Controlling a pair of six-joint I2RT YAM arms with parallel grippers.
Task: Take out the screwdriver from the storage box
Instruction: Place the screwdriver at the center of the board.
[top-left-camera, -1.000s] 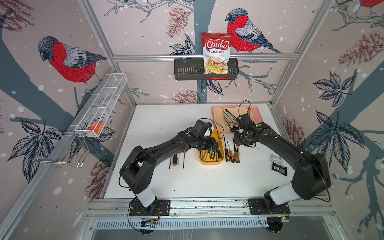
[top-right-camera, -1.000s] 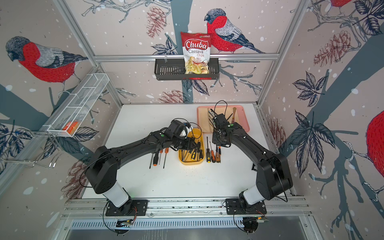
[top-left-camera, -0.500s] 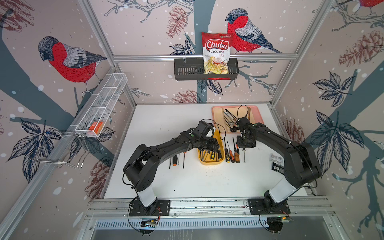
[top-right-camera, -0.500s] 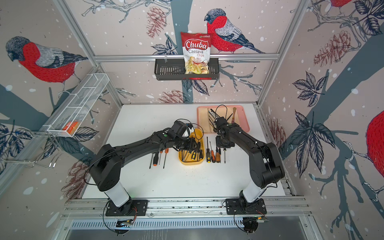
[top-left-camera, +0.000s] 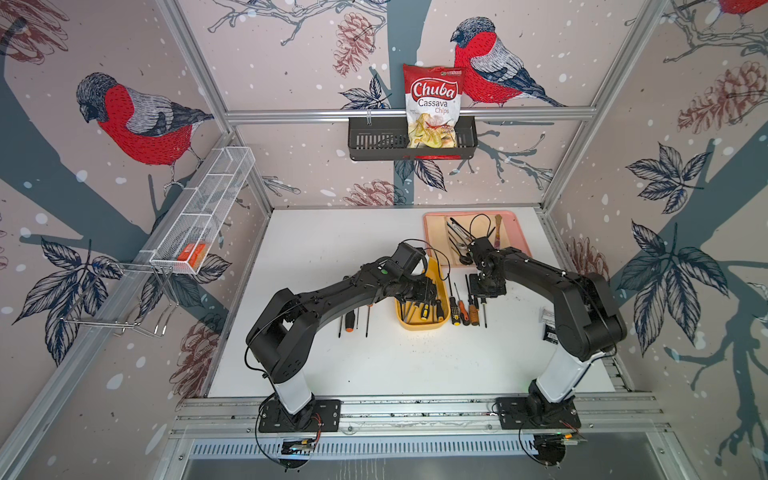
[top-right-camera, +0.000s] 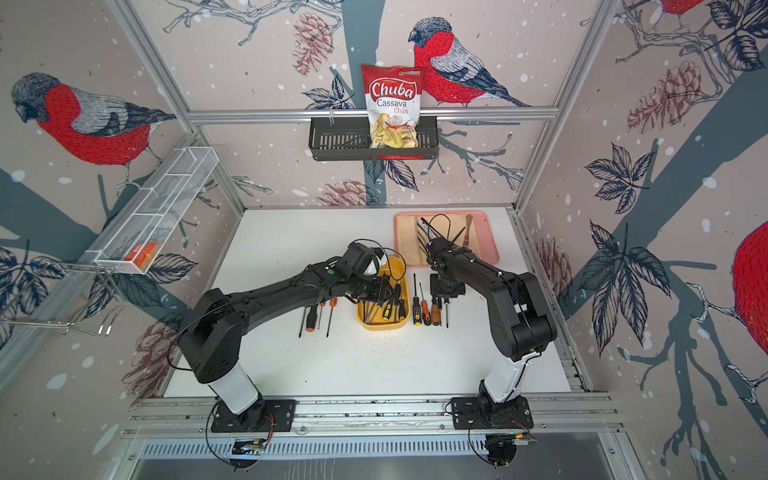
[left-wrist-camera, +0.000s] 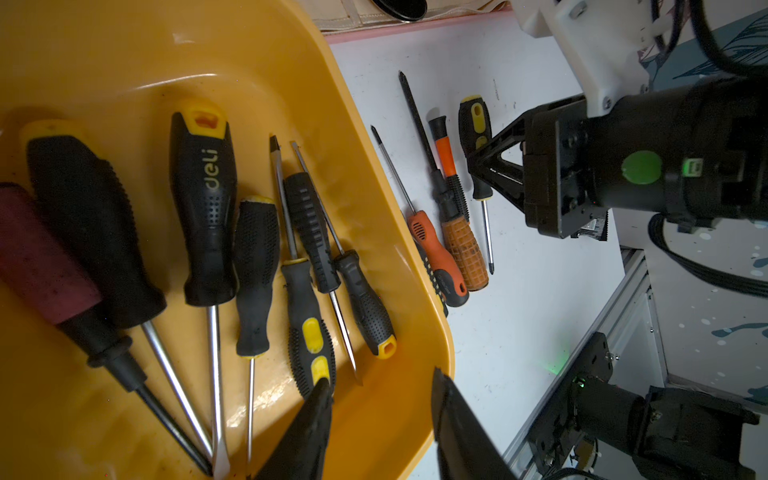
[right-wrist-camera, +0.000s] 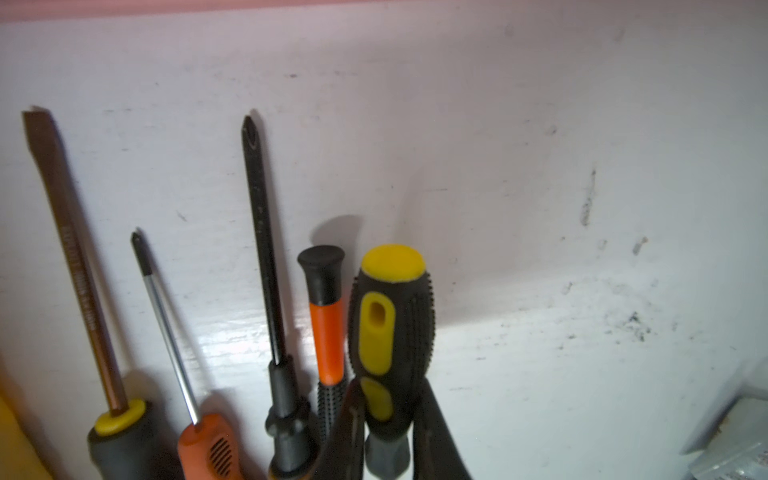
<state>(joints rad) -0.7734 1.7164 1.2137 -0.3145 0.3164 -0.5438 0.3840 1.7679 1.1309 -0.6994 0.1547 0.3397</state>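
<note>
In both top views a yellow storage box (top-left-camera: 424, 327) sits mid-table (top-left-camera: 374, 365) with screwdrivers (top-left-camera: 419, 309) inside. A row of loose screwdrivers (top-left-camera: 465, 307) lies just beside it on the right arm's side, and four other screwdrivers (top-left-camera: 353, 320) lie on its far side. The left end effector (top-left-camera: 428, 291) hangs over the box. The right end effector (top-left-camera: 484, 293) is low over the row. A pink tray (top-left-camera: 515, 216) lies behind. Neither grip can be read from here.

The left wrist view looks into the box (left-wrist-camera: 249, 62). Several screwdrivers lie fanned on its floor. The left end effector's fingers (left-wrist-camera: 316, 428) are spread, with only the box's corner wall between them.

Both wrist views show the right end effector (right-wrist-camera: 390, 415) pinching the handle of a black-and-yellow screwdriver (right-wrist-camera: 390, 324). This is the outermost of the row, outside the box.
</note>
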